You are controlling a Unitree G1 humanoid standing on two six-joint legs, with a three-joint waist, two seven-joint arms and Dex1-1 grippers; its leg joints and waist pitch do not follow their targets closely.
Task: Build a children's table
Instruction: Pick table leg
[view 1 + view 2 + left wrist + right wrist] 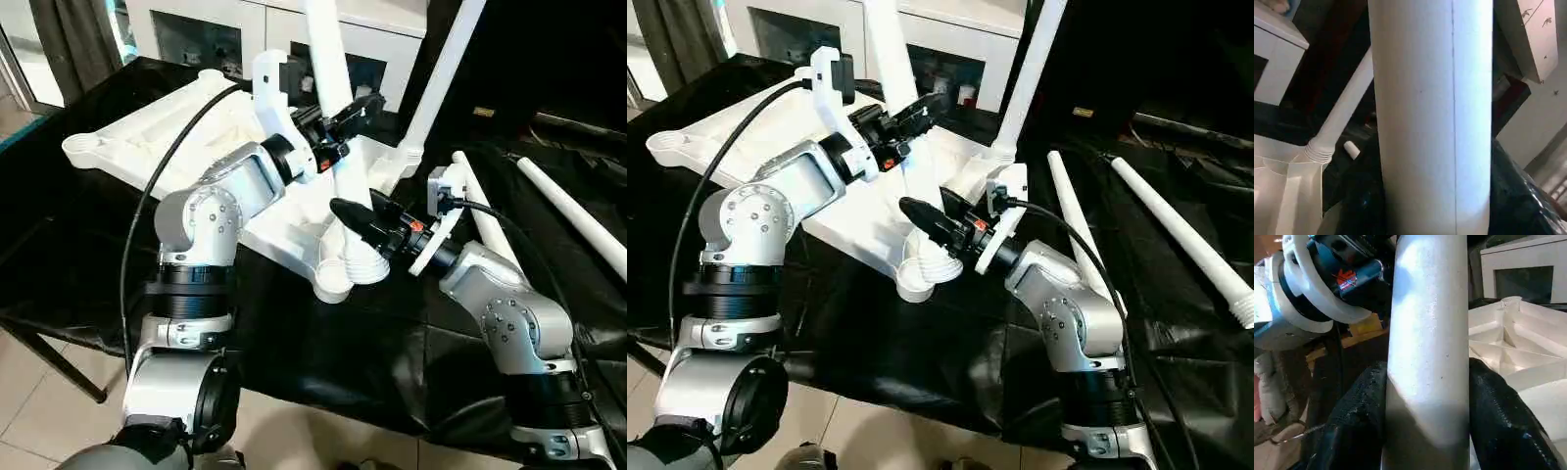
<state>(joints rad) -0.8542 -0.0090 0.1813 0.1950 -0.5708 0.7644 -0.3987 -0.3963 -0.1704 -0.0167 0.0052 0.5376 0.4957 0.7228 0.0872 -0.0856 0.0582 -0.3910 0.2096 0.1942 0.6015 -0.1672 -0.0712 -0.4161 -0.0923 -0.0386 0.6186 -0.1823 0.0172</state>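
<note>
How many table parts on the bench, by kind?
Tabletop: 1
Legs standing in corner sockets: 1
Legs held by both grippers: 1
Legs lying loose on the black cloth: 2
Total: 5

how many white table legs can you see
4: near-corner leg not yet in the upturned tabletop, both grippers at it; far-corner leg standing; two lying legs on the black cloth.

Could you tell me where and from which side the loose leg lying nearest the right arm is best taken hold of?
Probably around the plain middle of the nearer loose leg, coming down from above with the pincer set across its width. The tube lies flat on the black cloth, round and slim, apart from the other loose leg, so both flanks are free. Its ribbed end suits gripping less.
</note>
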